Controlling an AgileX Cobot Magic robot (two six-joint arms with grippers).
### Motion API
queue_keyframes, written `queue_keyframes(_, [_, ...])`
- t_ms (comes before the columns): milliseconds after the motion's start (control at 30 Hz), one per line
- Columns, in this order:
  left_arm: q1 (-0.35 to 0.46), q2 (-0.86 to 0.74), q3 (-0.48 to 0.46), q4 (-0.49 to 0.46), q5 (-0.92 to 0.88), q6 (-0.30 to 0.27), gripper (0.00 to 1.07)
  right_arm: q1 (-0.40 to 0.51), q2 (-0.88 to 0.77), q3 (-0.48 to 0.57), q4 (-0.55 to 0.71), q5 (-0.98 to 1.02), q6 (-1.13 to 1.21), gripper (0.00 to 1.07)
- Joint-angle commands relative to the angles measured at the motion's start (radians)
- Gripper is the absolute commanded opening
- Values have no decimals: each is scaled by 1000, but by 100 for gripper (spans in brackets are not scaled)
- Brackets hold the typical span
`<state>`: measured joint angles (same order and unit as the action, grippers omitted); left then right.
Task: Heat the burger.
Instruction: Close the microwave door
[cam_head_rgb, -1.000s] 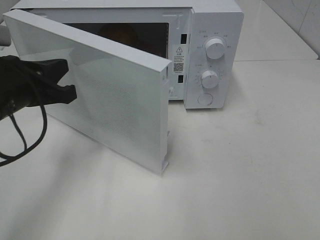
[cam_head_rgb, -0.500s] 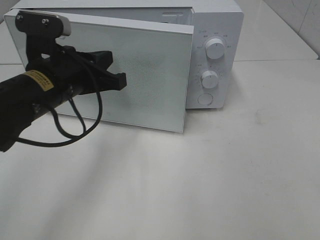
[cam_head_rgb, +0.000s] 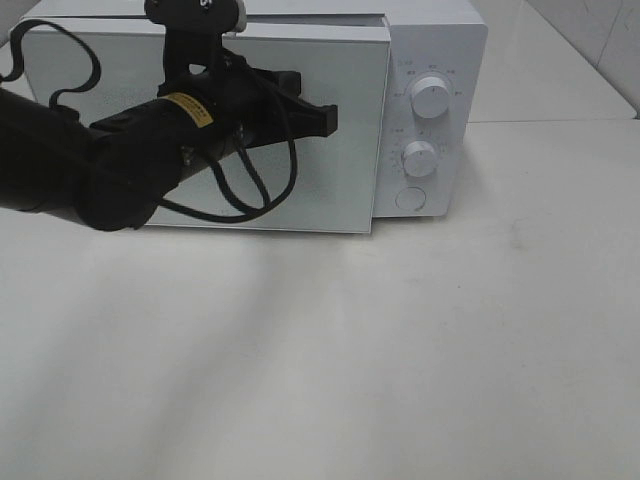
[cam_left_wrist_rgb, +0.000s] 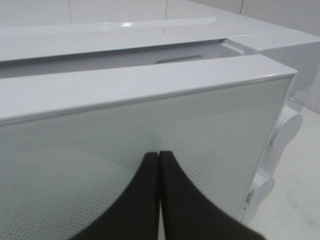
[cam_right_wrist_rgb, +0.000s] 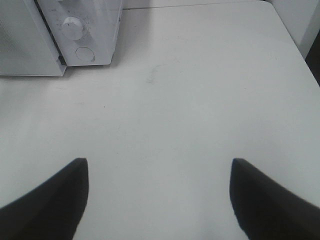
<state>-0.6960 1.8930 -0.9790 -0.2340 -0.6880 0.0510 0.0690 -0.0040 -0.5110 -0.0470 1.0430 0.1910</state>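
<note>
Burger: not seen in any view; the door covers the front of the oven cavity, so its place cannot be told.
Microwave (cam_head_rgb: 430, 60): white, at the back of the white table (cam_head_rgb: 400, 350), control panel on the right side of the high view.
Door (cam_head_rgb: 340, 185): swung almost flat against the front. The left wrist view shows a narrow gap between the door's top edge and the cabinet, so it is not fully home. Its free edge lies just beside the control panel.
Controls: upper knob (cam_head_rgb: 430, 97), lower knob (cam_head_rgb: 420, 158) and a round button (cam_head_rgb: 410, 198) below them, all uncovered.
Left gripper (cam_head_rgb: 326, 118): black fingers (cam_left_wrist_rgb: 175, 200) pressed together with nothing between them. The tips point at the door's face, in the right half of the pane. They look to be touching it, but actual contact cannot be confirmed.
Left arm: reaches across the door from the left of the high view, with a yellow label (cam_head_rgb: 185, 108) on its side and a black cable (cam_head_rgb: 250, 195) looping under it.
Right gripper (cam_right_wrist_rgb: 159, 162): fingers spread wide, grasping nothing, over bare table well apart from the microwave. It is outside the high view.
</note>
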Motion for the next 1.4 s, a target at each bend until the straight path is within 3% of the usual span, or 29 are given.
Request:
queue_keyframes(33, [-4, 17, -48, -17, 25, 18, 0, -8, -25, 1, 1, -4, 0, 75])
queue_keyframes(367, [-4, 105, -233, -45, 117, 40, 0, -8, -25, 1, 1, -4, 0, 75])
queue_keyframes(533, [-4, 138, -288, -90, 136, 78, 0, -8, -25, 1, 1, -4, 0, 75])
queue_keyframes(800, [-4, 169, -338, -109, 146, 83, 0, -8, -25, 1, 2, -4, 0, 75])
queue_keyframes(1100, [-25, 140, -314, -103, 174, 88, 0, -8, -25, 1, 2, -4, 0, 75])
queue_keyframes(1233, [-46, 89, -242, -103, 206, 125, 0, -8, -25, 1, 2, -4, 0, 75])
queue_keyframes(1400, [-61, 21, -146, -100, 224, 133, 0, -8, -25, 1, 2, -4, 0, 75])
